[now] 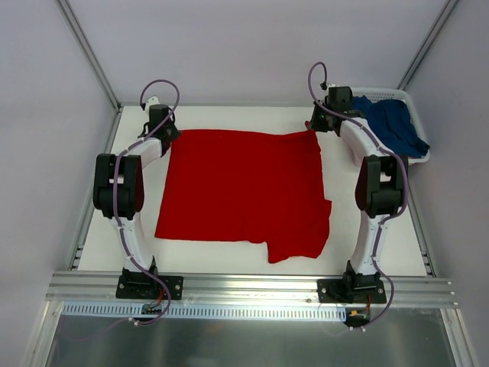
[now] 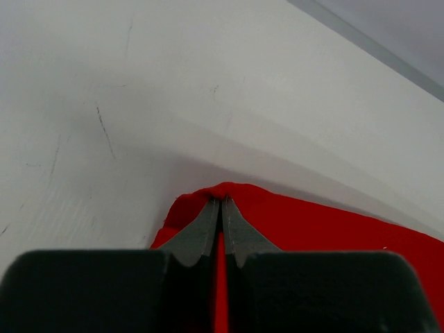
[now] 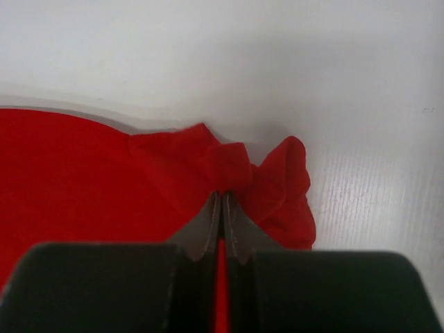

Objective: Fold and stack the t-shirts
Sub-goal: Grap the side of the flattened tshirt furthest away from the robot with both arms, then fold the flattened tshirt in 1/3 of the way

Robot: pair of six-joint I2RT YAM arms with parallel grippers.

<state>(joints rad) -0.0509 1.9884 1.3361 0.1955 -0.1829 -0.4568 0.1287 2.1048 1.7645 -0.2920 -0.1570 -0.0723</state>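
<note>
The red t-shirt point(image 1: 244, 191) is spread out, its near part on the white table and its far edge held up by both grippers, one sleeve sticking out at the near right. My left gripper point(image 1: 170, 136) is shut on its far left corner; in the left wrist view the jaws point(image 2: 221, 201) pinch the red cloth point(image 2: 333, 229). My right gripper point(image 1: 315, 128) is shut on its far right corner; in the right wrist view the jaws point(image 3: 222, 194) pinch a bunched fold of red cloth point(image 3: 236, 170). The navy t-shirt point(image 1: 391, 124) lies crumpled in the white basket point(image 1: 419, 157) at the far right.
The basket stands right beside my right arm at the table's far right corner. Metal frame posts rise at the far left and far right corners. An aluminium rail point(image 1: 252, 284) runs along the near edge.
</note>
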